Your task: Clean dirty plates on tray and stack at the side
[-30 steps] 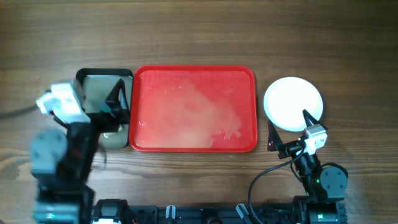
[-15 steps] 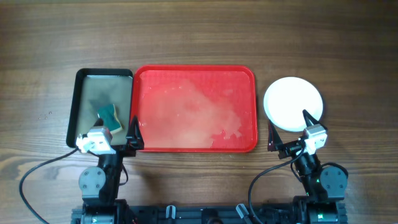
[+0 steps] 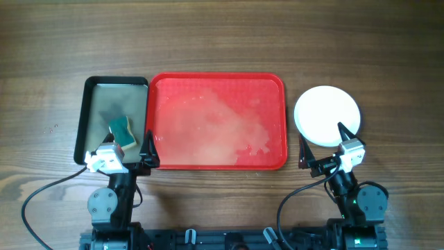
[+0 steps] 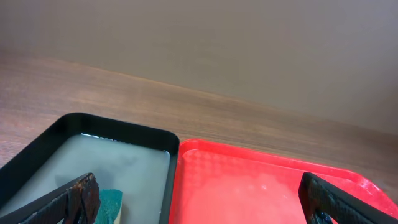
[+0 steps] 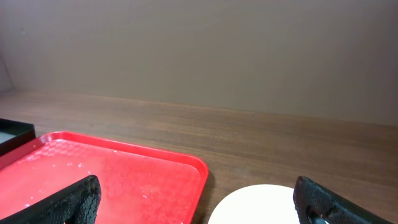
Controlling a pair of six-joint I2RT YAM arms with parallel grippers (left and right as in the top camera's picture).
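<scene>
The red tray [image 3: 216, 83] lies mid-table, smeared with whitish residue, with no plate on it; it also shows in the left wrist view [image 4: 261, 193] and the right wrist view [image 5: 118, 180]. A stack of round plates [image 3: 327, 115], white on top, lies on the table right of the tray, and its edge shows in the right wrist view [image 5: 261, 205]. How many plates are stacked cannot be told. My left gripper [image 3: 130, 148] is open and empty at the near edge between the black tray and the red tray. My right gripper [image 3: 322, 149] is open and empty just in front of the plates.
A black tray [image 3: 114, 118] holding cloudy water stands left of the red tray. A teal sponge [image 3: 121, 129] lies in it, also seen in the left wrist view [image 4: 111, 205]. Bare wooden table [image 3: 222, 35] surrounds everything.
The left arm drew back from over the black tray to its near rest position one second ago, leaving the sponge in the tray. It has stayed still since. The right arm has not moved.
</scene>
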